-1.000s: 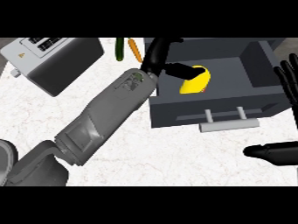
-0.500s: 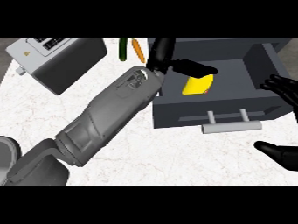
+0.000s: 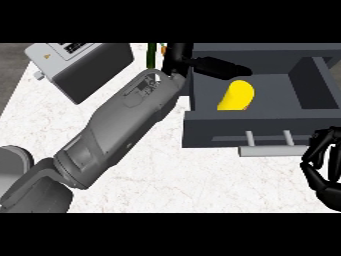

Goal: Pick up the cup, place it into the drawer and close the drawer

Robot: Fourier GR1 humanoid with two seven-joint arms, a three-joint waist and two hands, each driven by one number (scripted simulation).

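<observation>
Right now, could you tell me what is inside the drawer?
A yellow cup lies inside the drawer. Fingers of the left hand hang over its back left corner, so whatever lies beneath them is covered.

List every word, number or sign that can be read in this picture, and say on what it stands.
No text can be read.
On the grey box: yellow warning triangle.
On the left forearm: pale marks near the wrist, too blurred to read.
On the drawer and the cup: nothing.
</observation>
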